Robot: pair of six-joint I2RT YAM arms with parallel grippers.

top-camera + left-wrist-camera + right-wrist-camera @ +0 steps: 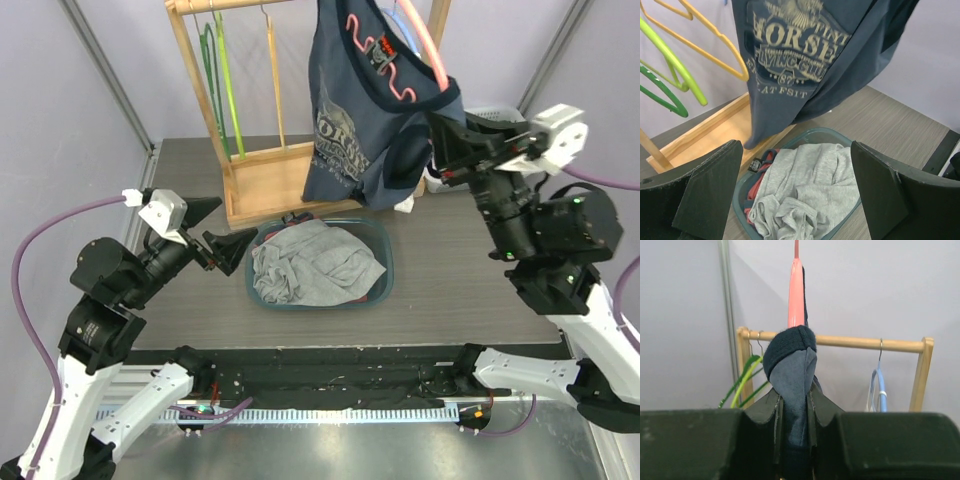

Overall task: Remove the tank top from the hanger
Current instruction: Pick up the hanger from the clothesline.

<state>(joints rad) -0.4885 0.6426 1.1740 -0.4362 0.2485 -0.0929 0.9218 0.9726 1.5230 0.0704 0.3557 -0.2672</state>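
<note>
pinching the ribbed edge of the navy tank top (790,347), the right gripper (792,440) is clenched on a fold of the cloth directly below the pink hanger (796,290). the garment hangs on that hanger, held up off the wooden rack (270,185), its printed front facing the near side and its hem above the far rim of the teal basket (320,303). a grey garment (310,265) lies bundled in the basket. the left gripper (222,228) is released, fingers spread wide, holding nothing, near the basket's left side. green hangers (220,80) and a yellow hanger (273,80) hang at the rack's left.
</note>
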